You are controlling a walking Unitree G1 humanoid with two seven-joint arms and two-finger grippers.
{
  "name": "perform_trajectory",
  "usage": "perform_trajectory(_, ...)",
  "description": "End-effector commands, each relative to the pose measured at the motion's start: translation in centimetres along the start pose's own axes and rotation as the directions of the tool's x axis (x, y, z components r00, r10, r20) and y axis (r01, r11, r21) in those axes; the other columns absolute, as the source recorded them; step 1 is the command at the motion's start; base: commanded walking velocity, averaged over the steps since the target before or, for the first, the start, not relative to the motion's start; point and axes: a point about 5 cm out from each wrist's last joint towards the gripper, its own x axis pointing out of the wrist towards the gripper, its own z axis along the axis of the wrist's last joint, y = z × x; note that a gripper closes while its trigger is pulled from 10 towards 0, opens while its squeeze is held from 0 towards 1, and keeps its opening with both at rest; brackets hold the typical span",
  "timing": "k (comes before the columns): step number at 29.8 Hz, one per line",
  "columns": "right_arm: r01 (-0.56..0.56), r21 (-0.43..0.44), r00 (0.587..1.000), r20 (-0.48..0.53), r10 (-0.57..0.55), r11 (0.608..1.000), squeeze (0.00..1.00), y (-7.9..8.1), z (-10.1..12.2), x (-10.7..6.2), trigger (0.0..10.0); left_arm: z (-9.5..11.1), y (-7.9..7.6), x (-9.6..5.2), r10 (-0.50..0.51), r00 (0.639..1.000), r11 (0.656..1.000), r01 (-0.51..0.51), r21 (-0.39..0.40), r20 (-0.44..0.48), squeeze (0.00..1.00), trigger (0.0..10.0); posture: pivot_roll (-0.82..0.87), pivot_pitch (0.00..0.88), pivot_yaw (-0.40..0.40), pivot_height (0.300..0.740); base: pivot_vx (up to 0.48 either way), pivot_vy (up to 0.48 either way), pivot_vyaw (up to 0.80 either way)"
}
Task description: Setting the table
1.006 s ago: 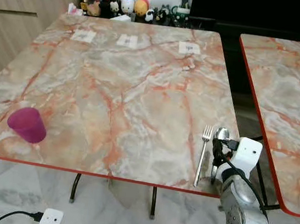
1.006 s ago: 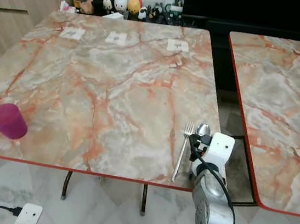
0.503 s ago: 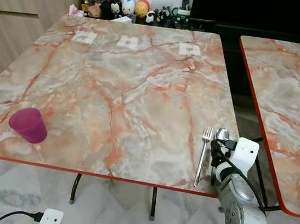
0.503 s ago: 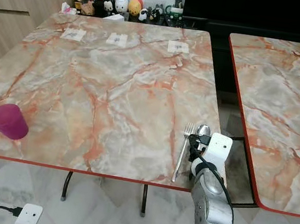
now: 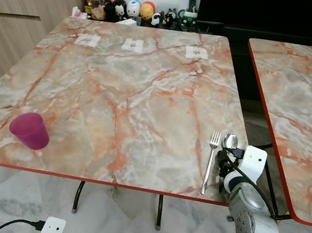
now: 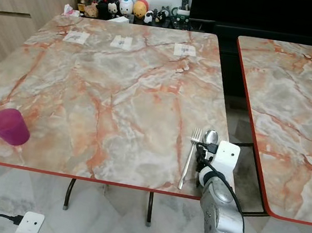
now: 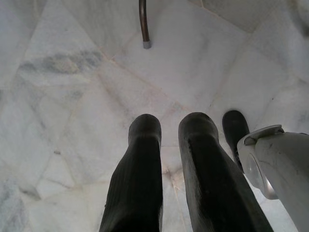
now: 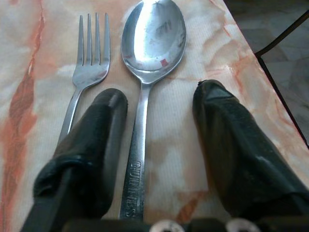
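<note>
Right wrist view shows the right gripper (image 8: 159,106) with its fingers spread wide over the table (image 5: 135,96), and the spoon (image 8: 145,72) lying flat between them, its handle running close along one finger (image 8: 104,145) while the other finger stands clear of it on the far side. The fork (image 8: 89,58) lies just beside the spoon, parallel to it and outside the jaws. Both pieces sit near the table's front right corner, handles toward the front edge. Compared with a second ago, the spoon and fork lie in the same spot, and the right gripper has come down a little, so more of the spoon bowl is uncovered. The pink cup (image 5: 29,130) stays upright near the front left corner. The left gripper (image 7: 169,128) hangs idle over the marble floor (image 7: 72,96), its fingers nearly together with a narrow gap and nothing between them.
</note>
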Motion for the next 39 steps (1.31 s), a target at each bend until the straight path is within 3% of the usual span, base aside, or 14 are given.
perform_trajectory(1, -0.009, 0.005, 0.998, -0.057, 0.009, 1.0, 0.0, 0.1, -1.1, 0.1, 0.0, -0.7, 0.4, -0.2, 0.012, 1.0, 1.0, -0.012, 0.011, -0.022, 0.0, 10.0, -0.08, 0.108, 0.036, 0.74, 0.0, 0.0, 0.0)
perform_trajectory(32, -0.05, -0.033, 0.997, -0.064, 0.047, 0.998, 0.0, 0.6, -1.3, 0.2, 0.0, -0.8, 0.2, -0.2, 0.011, 0.999, 1.0, -0.011, 0.014, -0.034, 0.0, 10.0, -0.07, 0.113, 0.03, 0.74, 0.0, 0.0, 0.0)
perform_trajectory(37, -0.059, -0.041, 0.998, 0.015, 0.06, 0.997, 0.0, 0.9, -0.5, 0.2, 0.0, -1.1, 0.2, -0.2, 0.012, 0.999, 1.0, -0.011, 0.016, -0.042, 0.0, 10.0, -0.07, 0.111, 0.03, 0.74, 0.0, 0.0, 0.0)
perform_trajectory(38, -0.059, -0.056, 0.998, 0.034, 0.061, 0.997, 0.0, 0.9, -0.2, 0.2, 0.8, -1.1, 0.1, -0.3, 0.012, 0.999, 1.0, -0.012, 0.016, -0.043, 0.0, 10.0, -0.07, 0.112, 0.03, 0.74, 0.0, 0.0, 0.0)
perform_trajectory(39, -0.056, -0.074, 0.997, 0.057, 0.061, 0.996, 0.0, 1.0, 0.0, 0.1, 3.8, -1.2, 0.2, -0.3, 0.013, 0.999, 1.0, -0.012, 0.017, -0.045, 0.0, 10.0, -0.07, 0.112, 0.029, 0.74, 0.0, 0.0, 0.0)
